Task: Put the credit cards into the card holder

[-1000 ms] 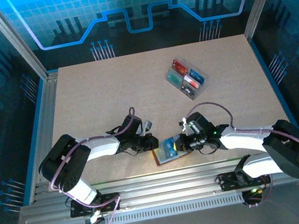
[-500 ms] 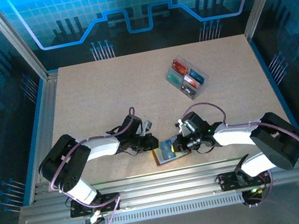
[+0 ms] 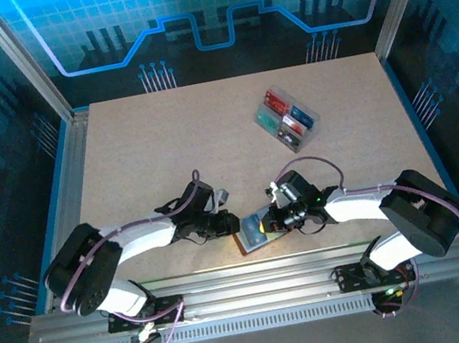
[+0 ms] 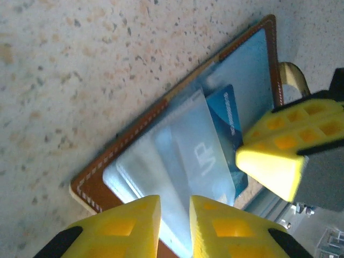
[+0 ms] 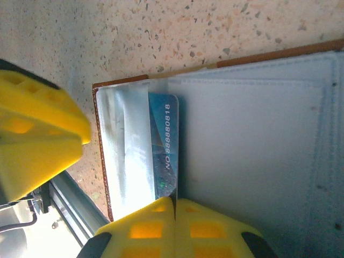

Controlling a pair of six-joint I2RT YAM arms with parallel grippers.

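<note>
The brown card holder (image 3: 251, 239) lies open near the table's front edge, its pale lining (image 4: 250, 64) facing up. A blue credit card (image 5: 164, 145) stands partly inside a pocket under a clear flap. My right gripper (image 5: 174, 204) is shut on that card's edge, and one of its fingers (image 4: 269, 161) shows at the right of the left wrist view. My left gripper (image 4: 174, 207) has its jaws a narrow gap apart, with the clear flap's edge between them. In the top view the left gripper (image 3: 231, 223) and right gripper (image 3: 272, 224) flank the wallet.
A clear plastic compartment tray (image 3: 287, 119) with several more coloured cards sits at the back right of the table. The metal rail at the table's front edge (image 3: 247, 270) runs right next to the wallet.
The left arm's elbow has swung lower and to the left, and its jaws have parted slightly. The right gripper has edged left with the blue card toward the wallet.
</note>
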